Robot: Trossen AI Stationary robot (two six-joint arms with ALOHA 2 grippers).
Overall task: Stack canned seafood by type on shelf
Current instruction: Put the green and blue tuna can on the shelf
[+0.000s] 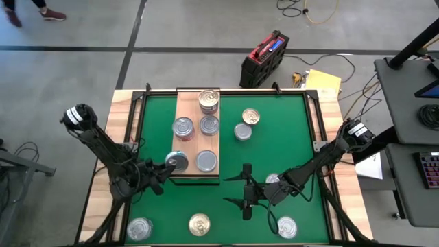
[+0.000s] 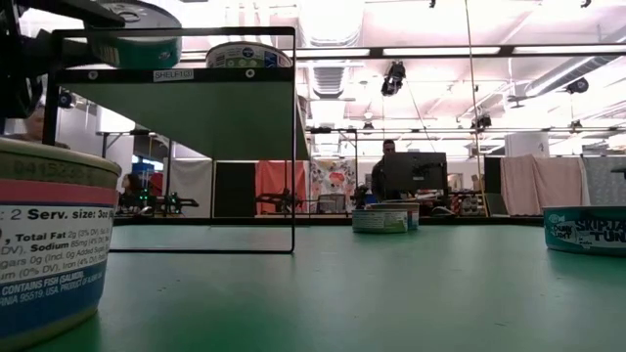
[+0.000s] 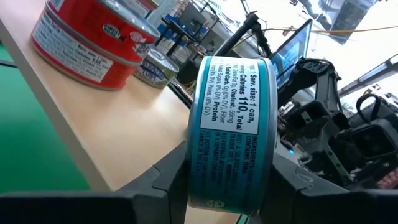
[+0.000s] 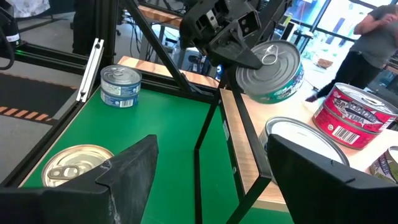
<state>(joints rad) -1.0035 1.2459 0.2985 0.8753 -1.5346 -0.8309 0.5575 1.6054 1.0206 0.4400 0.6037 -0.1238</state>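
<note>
The shelf (image 1: 197, 140) is a pale wooden board on a black frame over the green mat. Several tins stand on it, among them a red-labelled tin (image 3: 93, 37) and a silver-lidded one (image 1: 206, 160). My left gripper (image 1: 170, 165) is shut on a teal-labelled tin (image 3: 233, 124) at the shelf's near left corner. My right gripper (image 1: 245, 186) hangs open above the mat, right of that corner, with nothing between its fingers (image 4: 134, 177). Loose tins sit on the mat: a gold-lidded tin (image 4: 78, 165) and a silver-lidded tin (image 4: 121, 87). My left gripper pinches the teal tin flat-wise, one finger across its lid (image 4: 273, 62) and the other under its base. The fingers come in level from the table's left side. The tin sits slightly tilted, lid up, just over the shelf's corner; whether it touches the board I cannot tell.
More tins lie on the mat: two right of the shelf (image 1: 245, 125), one by my right arm (image 1: 273, 180), and one at the near right (image 1: 287, 227). One large tin (image 2: 49, 244) fills the low view's left. A red case (image 1: 264, 58) lies beyond the table.
</note>
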